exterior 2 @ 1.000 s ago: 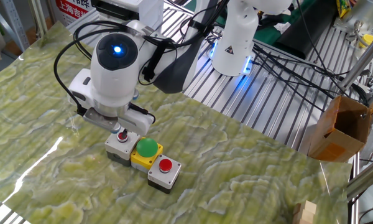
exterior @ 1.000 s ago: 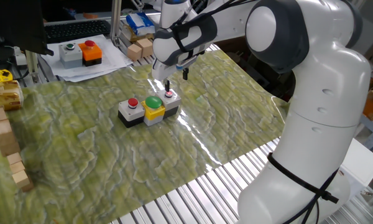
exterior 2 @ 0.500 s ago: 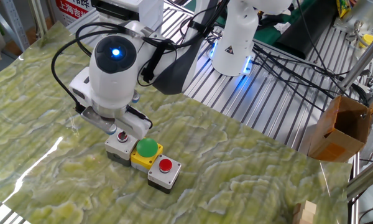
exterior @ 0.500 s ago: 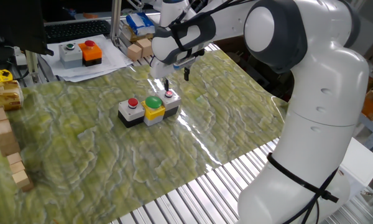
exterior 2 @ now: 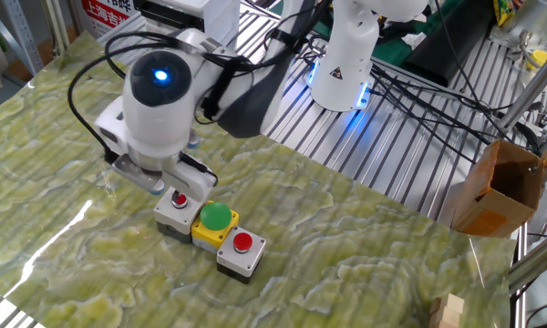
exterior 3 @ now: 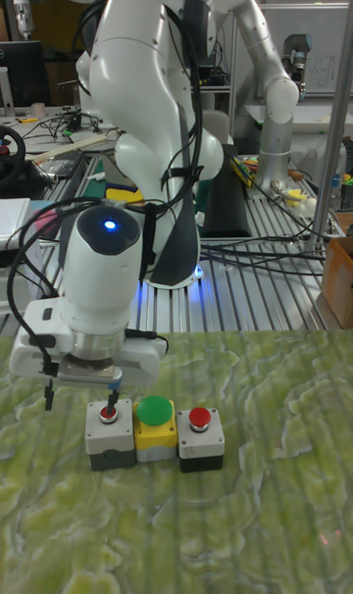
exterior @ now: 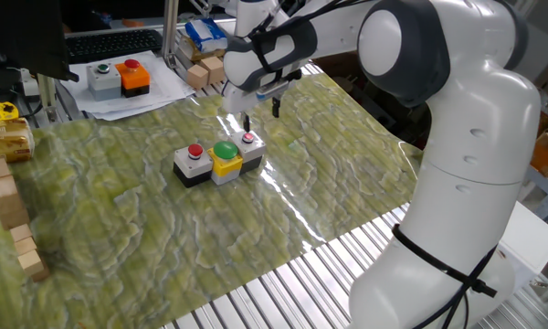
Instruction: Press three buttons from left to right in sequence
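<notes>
Buttons (exterior: 217,161) sit as three small joined boxes in a short row, in the middle part of the green mat (exterior: 119,228). In the tall fixed view the row reads: a grey box with small red button (exterior 3: 109,416), a yellow box with big green button (exterior 3: 155,411), and a box with red button (exterior 3: 200,418).

The gripper (exterior 3: 110,392) hangs just above the box at the end of the row, the one nearest to the arm. One finger (exterior: 247,124) points down over its red cap, apart from it by a small gap, as far as I can judge. The other finger (exterior 3: 48,395) stands far to the side, so the claw is spread wide and holds nothing.

These boxes look like hard plastic, light and stiff. I think they may slide on the smooth mat if the push is not vertical. There is no need to take hold; a straight press on the centre of each cap should be enough.

Around the row the mat is open on all sides. The mat's edges and the metal table (exterior: 283,283) are well apart from the row.
</notes>
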Robot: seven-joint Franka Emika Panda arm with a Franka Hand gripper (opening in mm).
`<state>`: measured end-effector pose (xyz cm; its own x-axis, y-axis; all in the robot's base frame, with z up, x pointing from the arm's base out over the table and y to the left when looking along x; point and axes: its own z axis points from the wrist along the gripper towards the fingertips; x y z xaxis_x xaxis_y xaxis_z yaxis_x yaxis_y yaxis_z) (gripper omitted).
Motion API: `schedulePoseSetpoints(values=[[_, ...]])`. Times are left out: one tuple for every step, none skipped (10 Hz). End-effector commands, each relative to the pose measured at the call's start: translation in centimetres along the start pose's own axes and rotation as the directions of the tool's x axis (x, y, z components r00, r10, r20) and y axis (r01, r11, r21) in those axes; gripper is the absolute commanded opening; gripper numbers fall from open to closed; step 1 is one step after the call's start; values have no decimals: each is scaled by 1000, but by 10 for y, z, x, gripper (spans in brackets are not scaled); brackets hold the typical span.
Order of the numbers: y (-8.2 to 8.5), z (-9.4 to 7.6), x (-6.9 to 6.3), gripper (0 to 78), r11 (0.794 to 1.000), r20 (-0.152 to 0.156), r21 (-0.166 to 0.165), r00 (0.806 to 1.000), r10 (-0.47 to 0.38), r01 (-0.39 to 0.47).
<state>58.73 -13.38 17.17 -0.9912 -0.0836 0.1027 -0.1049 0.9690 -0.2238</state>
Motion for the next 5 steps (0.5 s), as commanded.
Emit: schedulePoseSetpoints(values=[[-8, 2, 1, 775, 1000, 1, -1, 1000, -9, 9], [-6, 5, 4, 775, 1000, 3, -3, 1000, -4, 4], [-6, 5, 4, 775, 1000, 3, -3, 1000, -4, 4], [0, 3, 6, 775, 1000, 2, -4, 1000, 5, -5], [2, 3, 7, 775, 1000, 1, -4, 1000, 6, -6]])
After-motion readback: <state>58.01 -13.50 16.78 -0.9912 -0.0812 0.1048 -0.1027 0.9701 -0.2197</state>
